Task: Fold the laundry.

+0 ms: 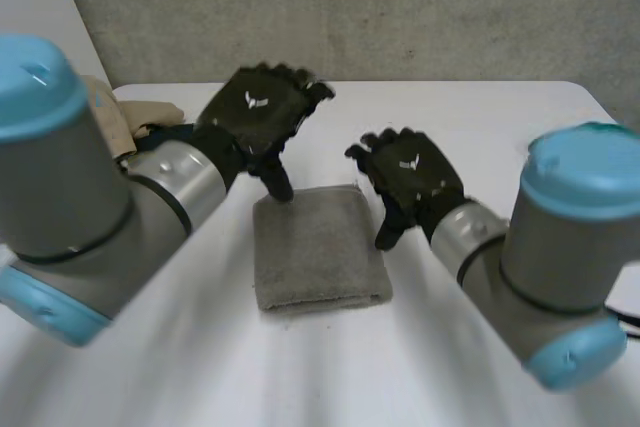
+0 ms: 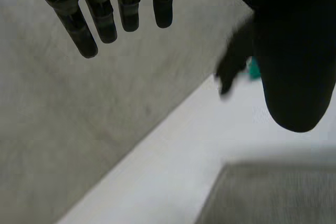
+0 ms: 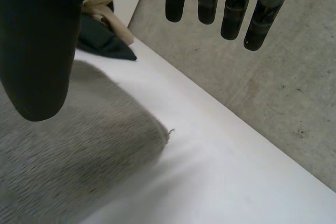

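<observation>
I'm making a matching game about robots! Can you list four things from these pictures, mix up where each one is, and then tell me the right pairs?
Things:
1. folded grey towel
2. crumpled beige cloth
3. black left hand
4. black right hand

Places:
A. at the far left edge of the white table
B. over the towel's far left corner
C. lying flat in the middle of the table
D. beside the towel's right edge

Pairs: 1-C, 2-A, 3-B, 4-D.
</observation>
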